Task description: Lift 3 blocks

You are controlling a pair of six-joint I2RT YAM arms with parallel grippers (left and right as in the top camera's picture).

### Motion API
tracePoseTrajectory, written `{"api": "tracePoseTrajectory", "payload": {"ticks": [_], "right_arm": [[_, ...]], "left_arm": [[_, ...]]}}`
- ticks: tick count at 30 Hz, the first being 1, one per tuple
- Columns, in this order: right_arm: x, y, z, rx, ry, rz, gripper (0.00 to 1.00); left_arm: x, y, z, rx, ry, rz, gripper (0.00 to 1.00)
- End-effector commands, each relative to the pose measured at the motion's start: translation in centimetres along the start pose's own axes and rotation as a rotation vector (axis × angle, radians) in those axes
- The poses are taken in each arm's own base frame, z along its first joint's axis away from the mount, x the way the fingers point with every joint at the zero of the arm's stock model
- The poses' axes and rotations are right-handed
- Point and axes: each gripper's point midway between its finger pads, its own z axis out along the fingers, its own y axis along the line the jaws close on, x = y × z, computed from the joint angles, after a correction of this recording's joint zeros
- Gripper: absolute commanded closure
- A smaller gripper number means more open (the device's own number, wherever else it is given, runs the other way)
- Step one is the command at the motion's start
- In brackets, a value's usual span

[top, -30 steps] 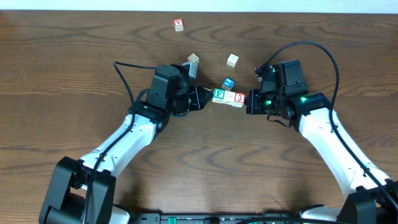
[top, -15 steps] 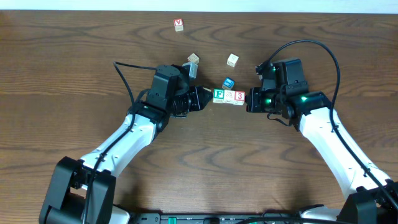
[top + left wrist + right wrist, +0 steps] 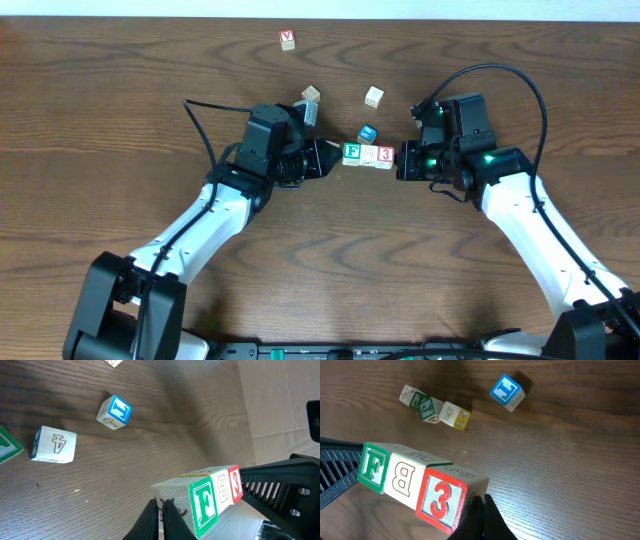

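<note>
Dark wood-grain table (image 3: 120, 90) filled the overhead view, with both arms reaching toward its middle. The left claw (image 3: 333, 158) had its two fingers pinched together with nothing between them, and the right claw (image 3: 400, 162) was pinched closed and empty in the same way. Three blocks sat in a straight row between the two claws, touching face to face. The green-bordered block (image 3: 351, 153) with a green F lay against the tip of the left claw. The red-bordered block (image 3: 384, 156) with a 3 lay against the tip of the right claw. The pale block (image 3: 368, 155), marked with a B, was squeezed between them. The row was held well above the wood. A blue block (image 3: 367, 133) lay just beyond the row, away from both claws and apart from it. Farther out past the left claw lay a tilted tan block (image 3: 311, 95), and past the right claw a cream block (image 3: 374, 96). A small red-and-white block (image 3: 288, 39) lay well apart, near the far edge.
</note>
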Motion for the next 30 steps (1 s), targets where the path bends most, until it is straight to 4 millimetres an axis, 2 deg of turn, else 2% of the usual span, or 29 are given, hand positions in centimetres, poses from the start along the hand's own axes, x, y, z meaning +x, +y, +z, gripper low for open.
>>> {"api": "tracePoseTrajectory", "payload": {"ticks": [1,23,30], "right_arm": [[-0.21,4.40,-0.88,-0.184,0.018,-0.040,0.99],[0.02,4.27,-0.86,-0.179,0.028,-0.020,0.99],[0.22,3.62,-0.75,-0.143,0.034,-0.013,0.99]], "left_arm": [[1.91,-3.99,0.30,0.137,0.088,0.064,0.93],[2.25,-3.60,0.32,0.122,0.100,0.055,0.93],[2.30,-3.35,0.34,0.110,0.101,0.049,0.93]]}}
